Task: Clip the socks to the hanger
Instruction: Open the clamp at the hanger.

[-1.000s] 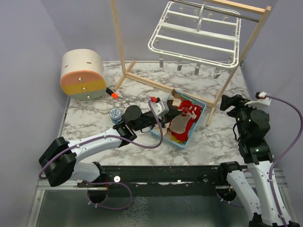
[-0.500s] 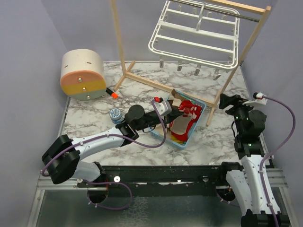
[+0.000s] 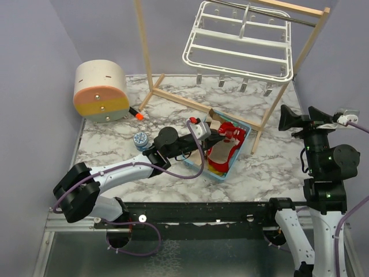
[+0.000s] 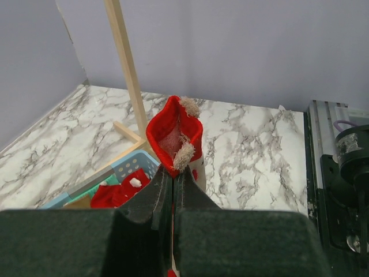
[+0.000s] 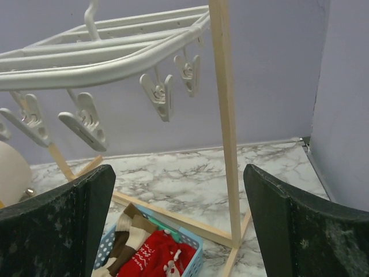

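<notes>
Left gripper (image 4: 173, 178): fingers clenched tight on a red sock (image 4: 173, 131), pinching it near the cuff. The cuff end stands up above the tips, mouth open toward the wrist cam, with pale fuzzy trim on the rim. From the top view, that arm reaches from lower left across the table (image 3: 109, 144) and holds the sock over the basket (image 3: 223, 173).

Other socks (image 5: 151, 257) lie in the basket: one red with a white pattern, a brown-and-beige striped one beside it. The left wrist view also shows a bit of teal in there.

Right gripper (image 5: 177, 184): fingers released and spread wide, nothing between them. It sits raised at the right side of the table, near the right post of the stand (image 5: 226, 115), and faces the hanger's underside.

Hanger (image 3: 236, 52): white, tilted, hung by its hook from the stand's top bar, high over the back of the table. Clips (image 5: 158, 91) dangle off its near rail, well apart from the held sock and from both grippers.

The stand's base rail runs diagonally on the table just behind the basket.

Rear left:
- A beige drum (image 3: 101, 92) lies on its side, its face orange and yellow.
- An orange-tipped marker (image 3: 136, 113) is just beside it.
- A small blue round item (image 3: 140, 138) sits next to the left arm; can't tell what it is.
</notes>
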